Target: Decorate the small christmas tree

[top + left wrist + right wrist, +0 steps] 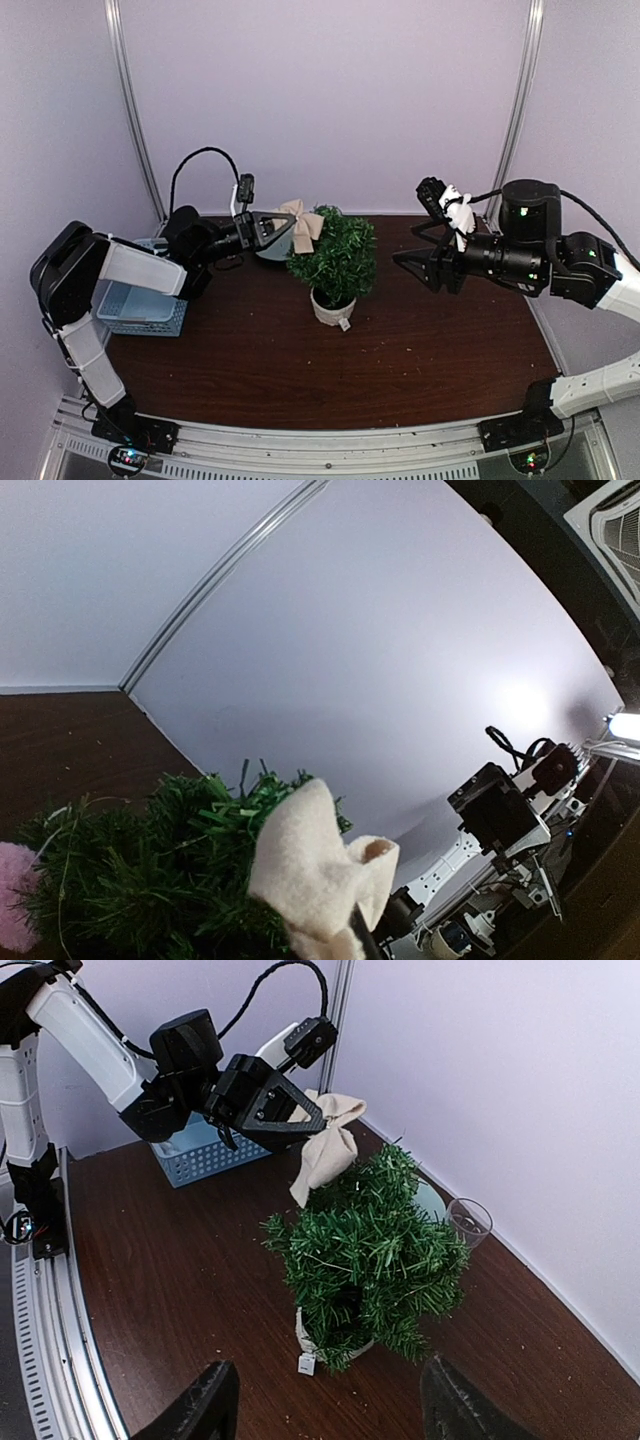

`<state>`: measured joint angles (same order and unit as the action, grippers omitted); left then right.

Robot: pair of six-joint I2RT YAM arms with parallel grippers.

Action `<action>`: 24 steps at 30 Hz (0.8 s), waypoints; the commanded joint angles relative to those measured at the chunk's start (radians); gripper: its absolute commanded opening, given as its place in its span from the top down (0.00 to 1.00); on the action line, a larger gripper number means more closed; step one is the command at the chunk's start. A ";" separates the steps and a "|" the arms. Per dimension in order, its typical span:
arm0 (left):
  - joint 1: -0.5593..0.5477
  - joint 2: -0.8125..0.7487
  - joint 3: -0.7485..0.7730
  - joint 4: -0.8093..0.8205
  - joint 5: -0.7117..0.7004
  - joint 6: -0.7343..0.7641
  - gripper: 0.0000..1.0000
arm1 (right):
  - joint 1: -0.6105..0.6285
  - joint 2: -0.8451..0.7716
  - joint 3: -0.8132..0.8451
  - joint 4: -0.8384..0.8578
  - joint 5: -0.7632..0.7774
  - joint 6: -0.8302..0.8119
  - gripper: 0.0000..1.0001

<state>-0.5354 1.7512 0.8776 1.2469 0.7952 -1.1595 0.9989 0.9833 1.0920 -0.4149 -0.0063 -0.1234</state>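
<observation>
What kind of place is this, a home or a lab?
Probably a robot lab test cell, not a home: plain pale walls box in a dark table, and the left arm and right arm, bolted at its near edge, flank the small christmas tree.

The small christmas tree [365, 1235], dark green, has bristly plastic needles and a smooth off-white pot [331, 308]. The beige bow [325, 1150] at its top is soft matt cloth; the dark brown table [180, 1290] beneath, low-sheen wood.

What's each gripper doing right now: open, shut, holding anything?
Left gripper: shut on the beige fabric bow, at the top of the small christmas tree.
Right gripper: open, holding nothing.
</observation>
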 commanded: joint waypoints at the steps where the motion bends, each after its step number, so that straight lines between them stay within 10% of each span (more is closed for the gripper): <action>1: 0.002 0.018 0.052 0.165 -0.010 -0.087 1.00 | -0.011 -0.002 -0.003 0.011 -0.028 0.016 0.36; 24: -0.015 -0.031 0.043 -0.237 -0.023 0.160 1.00 | -0.017 0.006 -0.003 0.015 -0.063 0.018 0.35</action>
<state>-0.5438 1.7641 0.9092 1.0866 0.7853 -1.0920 0.9878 0.9886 1.0920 -0.4145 -0.0521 -0.1226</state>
